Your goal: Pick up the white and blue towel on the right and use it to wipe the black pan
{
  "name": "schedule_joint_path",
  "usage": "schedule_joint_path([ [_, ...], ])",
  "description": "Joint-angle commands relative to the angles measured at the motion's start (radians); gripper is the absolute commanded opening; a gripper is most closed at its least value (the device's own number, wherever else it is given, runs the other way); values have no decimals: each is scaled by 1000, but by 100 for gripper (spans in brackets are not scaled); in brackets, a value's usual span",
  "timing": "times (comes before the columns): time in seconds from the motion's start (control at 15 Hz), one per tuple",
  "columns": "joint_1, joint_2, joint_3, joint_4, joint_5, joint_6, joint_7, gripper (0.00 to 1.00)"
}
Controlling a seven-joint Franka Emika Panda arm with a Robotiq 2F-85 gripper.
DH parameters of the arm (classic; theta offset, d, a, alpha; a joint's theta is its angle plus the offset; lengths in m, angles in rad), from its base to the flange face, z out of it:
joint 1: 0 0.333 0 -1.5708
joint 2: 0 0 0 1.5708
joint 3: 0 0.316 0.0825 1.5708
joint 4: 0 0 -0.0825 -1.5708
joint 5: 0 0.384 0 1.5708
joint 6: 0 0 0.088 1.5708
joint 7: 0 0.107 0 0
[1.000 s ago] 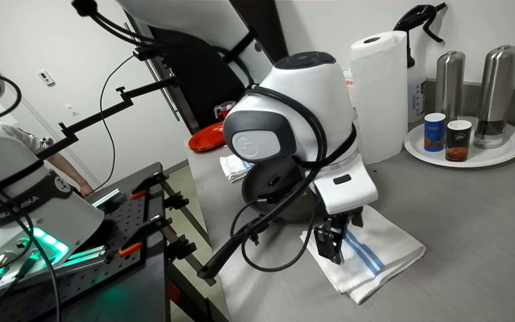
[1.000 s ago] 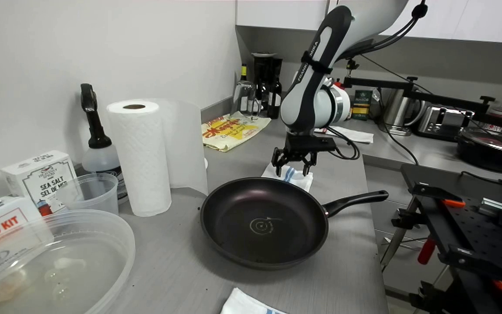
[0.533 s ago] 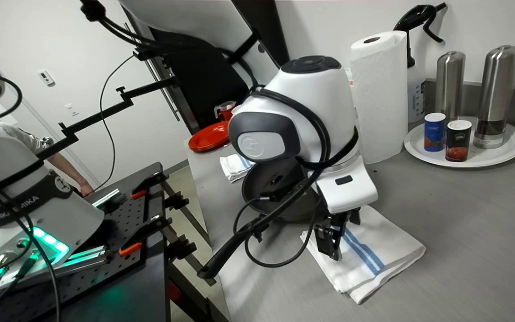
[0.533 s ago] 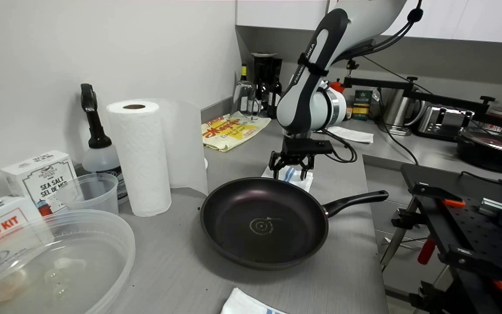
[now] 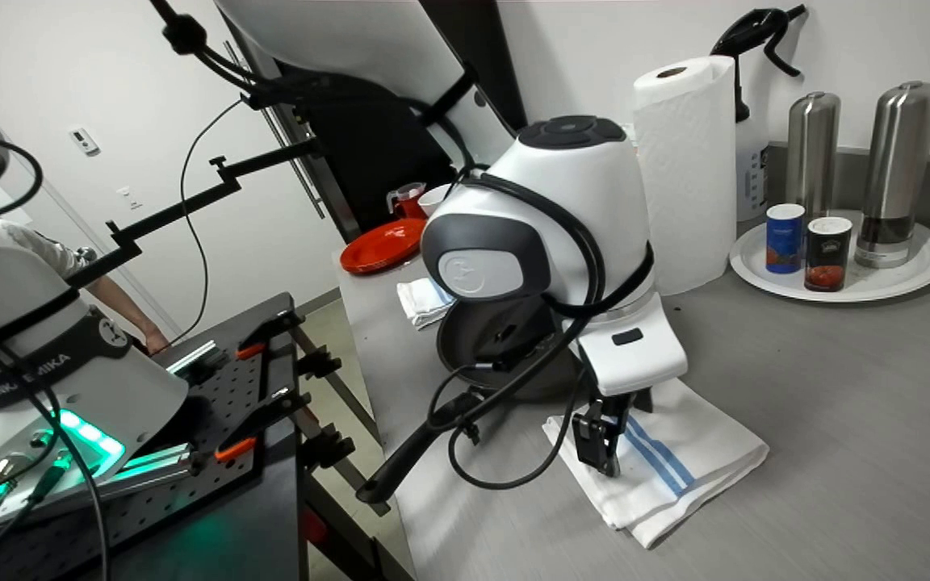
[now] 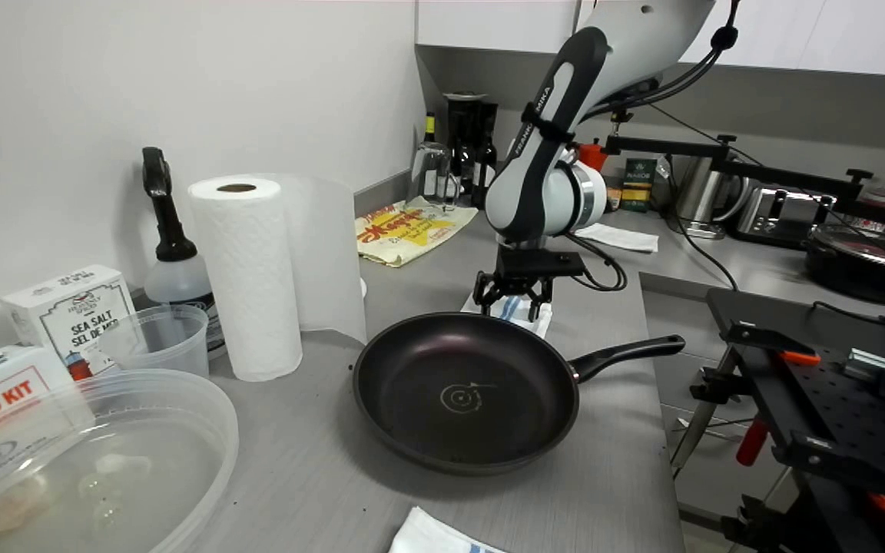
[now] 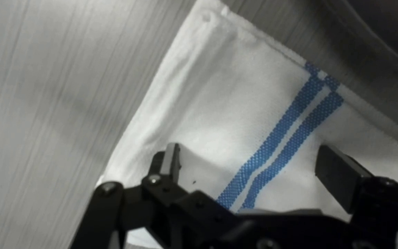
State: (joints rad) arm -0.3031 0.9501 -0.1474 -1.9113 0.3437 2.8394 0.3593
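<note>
Hand (image 7: 249, 160): jaws wide apart, nothing gripped; pointing down over the white and blue towel (image 5: 707, 440).
Fingers (image 7: 340, 176): one on either side of the blue stripes (image 7: 266, 148) in the wrist view; contact with the towel cannot be told.
Towel: folded, lying flat on the counter (image 5: 852, 403).
Black pan (image 6: 465, 392): right way up on the counter, just beside the towel, a strip of counter between them; handle (image 6: 631, 352) towards the counter edge.
Second cloth (image 5: 423, 303): white with blue, across the pan from the towel.
Paper-towel roll (image 6: 246, 284): upright near the pan, in both exterior views.
Spray bottle (image 6: 177, 273): just beside the roll.
White plate (image 5: 929, 258): bears two steel cylinders (image 5: 812, 153) and two small tubs (image 5: 827, 262).
Red plate (image 5: 383, 246): beyond the second cloth.
</note>
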Motion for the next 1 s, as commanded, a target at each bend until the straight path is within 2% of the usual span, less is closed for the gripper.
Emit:
schedule_joint_path([
  [0.0, -4, 21, 0, 37, 20, -34, 6, 100],
  [0.07, -4, 21, 0, 37, 20, -36, 6, 100],
  [0.2, -7, 22, 1, 41, 21, -45, 5, 73],
  [0.67, -11, 22, -2, 60, 21, -69, 5, 20],
  [0.87, -12, 23, -3, 62, 20, -72, 5, 1],
  [0.93, -13, 23, -3, 63, 20, -74, 5, 3],
])
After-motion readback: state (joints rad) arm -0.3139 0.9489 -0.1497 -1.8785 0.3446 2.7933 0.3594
